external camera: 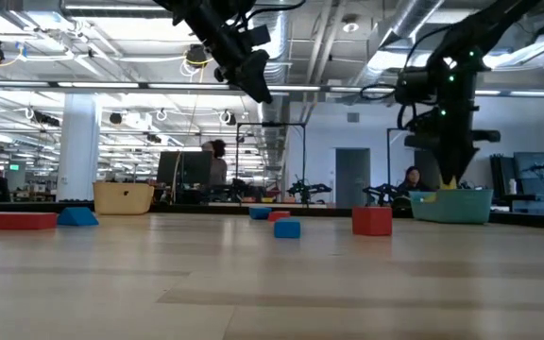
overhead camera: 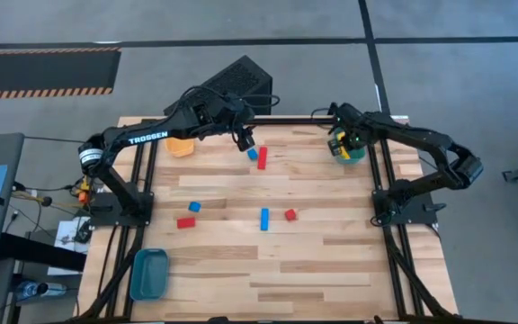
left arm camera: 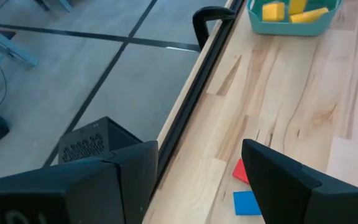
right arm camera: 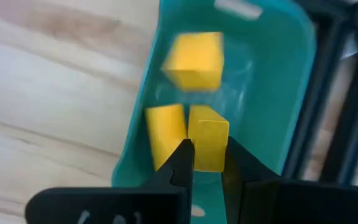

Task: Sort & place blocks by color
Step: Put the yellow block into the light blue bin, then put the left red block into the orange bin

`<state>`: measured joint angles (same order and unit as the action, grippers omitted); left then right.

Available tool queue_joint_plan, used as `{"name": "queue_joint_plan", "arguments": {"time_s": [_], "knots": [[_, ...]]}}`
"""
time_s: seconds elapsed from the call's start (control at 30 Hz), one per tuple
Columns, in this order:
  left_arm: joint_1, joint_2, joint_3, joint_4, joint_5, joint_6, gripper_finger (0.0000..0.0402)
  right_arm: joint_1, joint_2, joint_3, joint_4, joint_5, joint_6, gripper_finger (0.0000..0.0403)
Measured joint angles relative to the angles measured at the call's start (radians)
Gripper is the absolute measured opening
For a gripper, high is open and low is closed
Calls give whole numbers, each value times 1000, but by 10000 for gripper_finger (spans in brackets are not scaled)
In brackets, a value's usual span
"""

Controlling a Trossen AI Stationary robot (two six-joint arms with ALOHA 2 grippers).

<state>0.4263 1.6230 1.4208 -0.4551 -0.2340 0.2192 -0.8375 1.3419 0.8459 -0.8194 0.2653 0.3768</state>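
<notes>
My left gripper hangs open above the table's far middle, over a blue cube and a red bar. Both show between its fingers in the left wrist view, red bar and blue cube. My right gripper is closed on a yellow block just above the teal-green bin. Two more yellow blocks are in that bin: one beside the held one, and a blurred cube. On the table lie a blue cube, a red block, a blue bar and a red cube.
An orange bin stands at the far left, under the left arm. A blue bin sits at the near left corner. A black box lies beyond the far edge. The near half of the table is bare wood.
</notes>
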Motion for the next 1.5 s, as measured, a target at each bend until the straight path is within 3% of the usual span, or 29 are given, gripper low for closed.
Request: {"name": "queue_joint_plan", "arguments": {"time_s": [0.13,0.57,0.87,1.13,1.5], "knots": [[11,0,0,1,-1,-25,224,15,0,-45,48,0,42,62],[25,0,0,-10,1,-123,224,50,0,-63,73,8,88,164],[24,-11,-2,-41,49,-146,224,117,-13,-63,161,22,92,164],[24,-14,-26,-78,73,-125,224,182,-57,-46,178,24,200,162],[26,-58,-164,-60,126,-72,224,240,-105,-45,93,49,346,194]]}}
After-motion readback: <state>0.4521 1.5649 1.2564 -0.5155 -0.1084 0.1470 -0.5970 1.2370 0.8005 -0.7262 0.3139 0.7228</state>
